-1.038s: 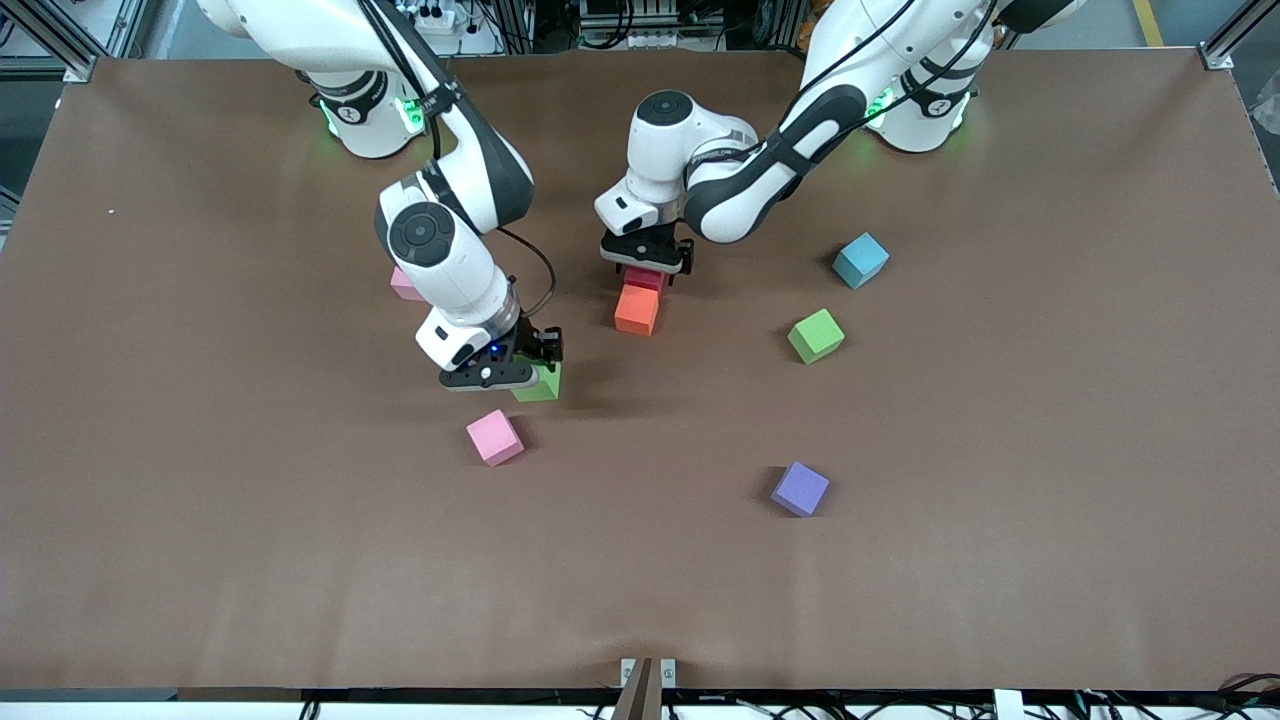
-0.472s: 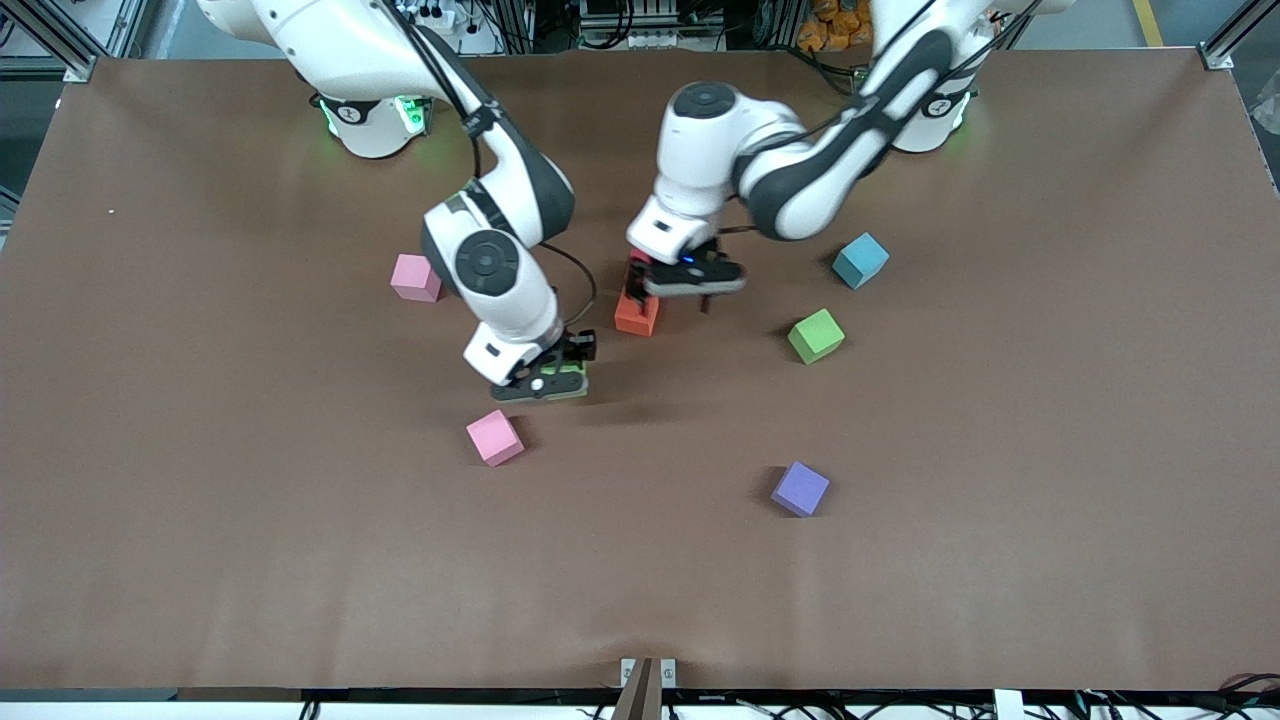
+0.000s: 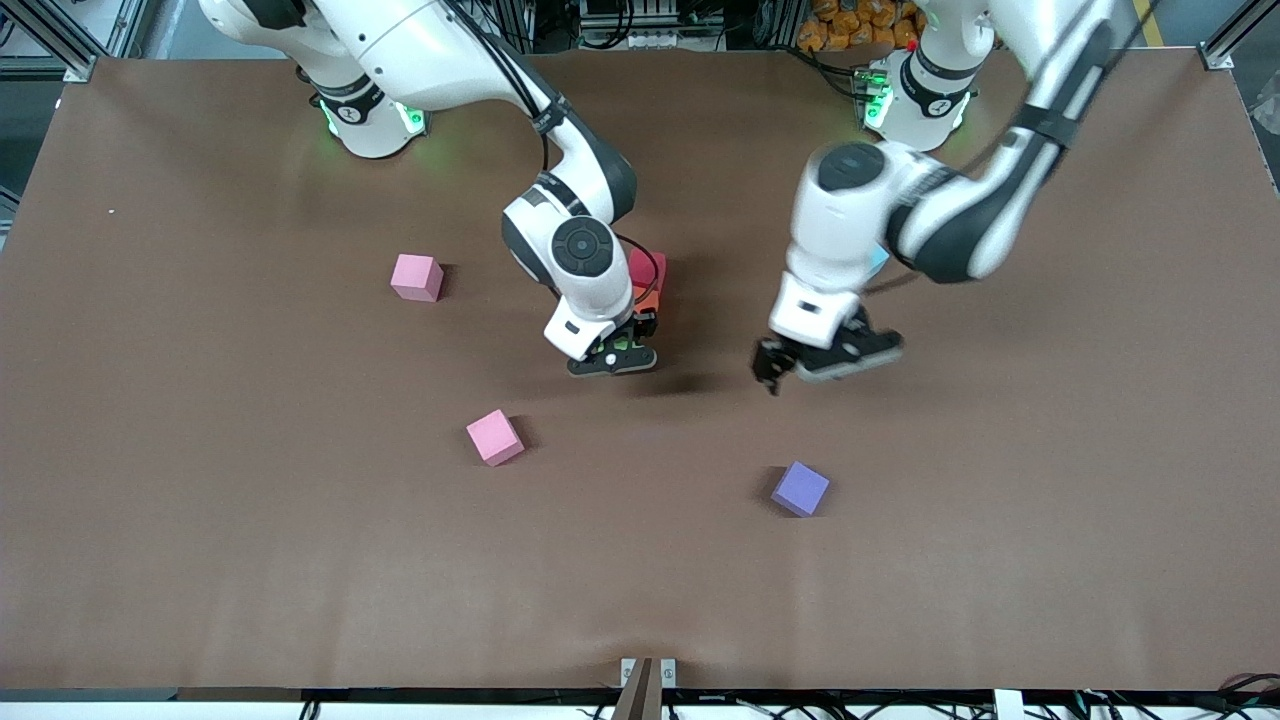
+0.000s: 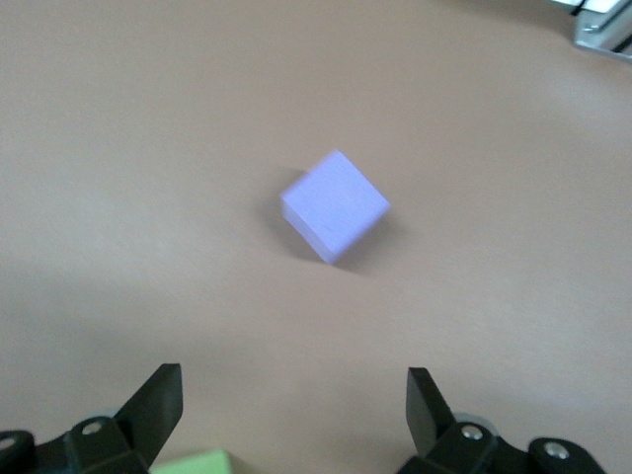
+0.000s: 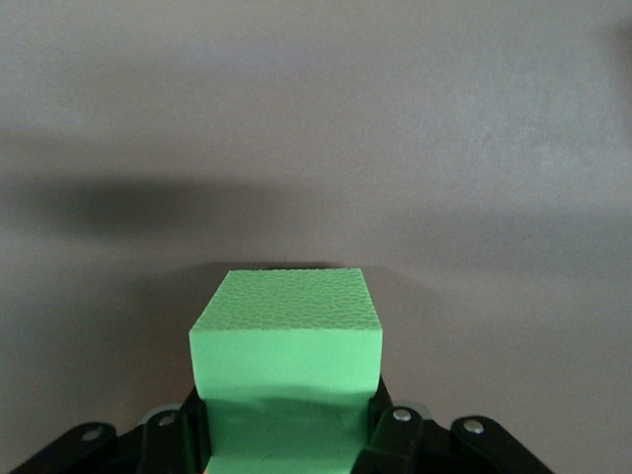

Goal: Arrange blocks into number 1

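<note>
Gripping green block, right hand; probably airborne.

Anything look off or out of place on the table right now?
Nothing stands out. The right gripper holds a green block squarely beside the orange block; the left gripper hangs open above the table; loose cubes sit flat.

My right arm bends down over the middle of the table — its gripper is clamped on a green block, held up off the surface. My left arm reaches in from its base, its gripper pointing down — fingers spread wide, holding nothing.
</note>
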